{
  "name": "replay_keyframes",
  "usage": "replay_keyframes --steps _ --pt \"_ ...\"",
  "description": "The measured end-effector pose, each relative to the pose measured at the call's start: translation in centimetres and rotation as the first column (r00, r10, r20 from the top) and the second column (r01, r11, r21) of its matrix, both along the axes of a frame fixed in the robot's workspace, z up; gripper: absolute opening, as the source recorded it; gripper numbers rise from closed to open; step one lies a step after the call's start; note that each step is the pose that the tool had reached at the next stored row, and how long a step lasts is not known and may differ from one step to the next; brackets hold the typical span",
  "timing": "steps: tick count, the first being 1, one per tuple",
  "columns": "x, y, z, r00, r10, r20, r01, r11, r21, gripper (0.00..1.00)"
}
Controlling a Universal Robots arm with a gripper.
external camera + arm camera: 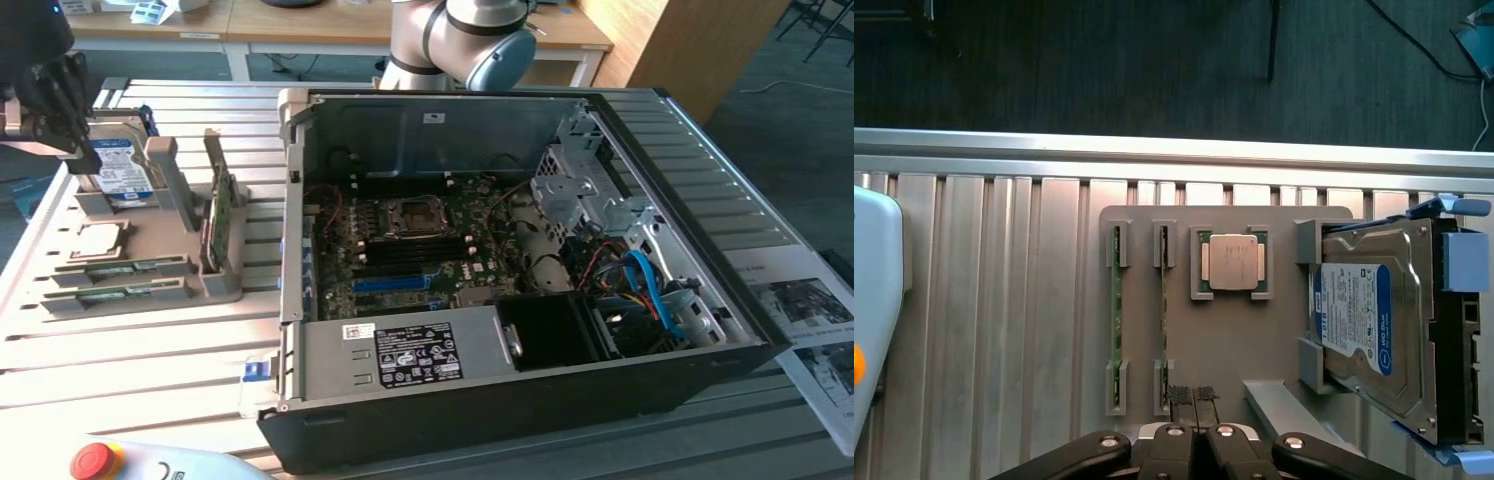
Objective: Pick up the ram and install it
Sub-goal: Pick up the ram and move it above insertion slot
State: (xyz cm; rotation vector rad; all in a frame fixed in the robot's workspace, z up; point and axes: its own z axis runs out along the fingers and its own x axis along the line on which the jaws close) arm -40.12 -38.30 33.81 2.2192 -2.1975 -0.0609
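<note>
Two ram sticks, thin and green, stand on edge in slots of a grey holder point(1224, 340): one ram stick point(1117, 300) in the outer slot, the other ram stick point(1163, 300) beside it. In the exterior view the same two are the ram stick point(123, 268) and the ram stick point(114, 293), at the holder's near end. My gripper point(1194, 395) hangs above the holder, its fingers shut together with nothing between them, well clear of the inner stick. In the exterior view my gripper point(60, 130) is high at the exterior view's left, above the holder.
The holder also carries a square silver processor point(1234, 262) and a hard drive point(1364, 320) with a blue-white label. An open computer case point(521, 400) fills the middle of the slatted table, with its motherboard point(427, 250) exposed. A pendant with a red stop button point(96, 460) lies at the front.
</note>
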Motion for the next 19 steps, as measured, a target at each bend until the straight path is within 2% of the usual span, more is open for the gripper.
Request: replay_keyframes --steps 12,14,16,17,19 --pt "0.0 0.0 -0.01 1.0 0.0 0.0001 0.0 1.0 0.0001 0.1" --pt "0.0 0.0 -0.01 1.0 0.0 0.0001 0.0 1.0 0.0001 0.16" --pt "0.0 0.0 -0.01 1.0 0.0 0.0001 0.0 1.0 0.0001 0.16" --pt "0.0 0.0 -0.01 1.0 0.0 0.0001 0.0 1.0 0.0001 0.24" --pt "0.0 0.0 -0.01 1.0 0.0 0.0001 0.0 1.0 0.0001 0.24"
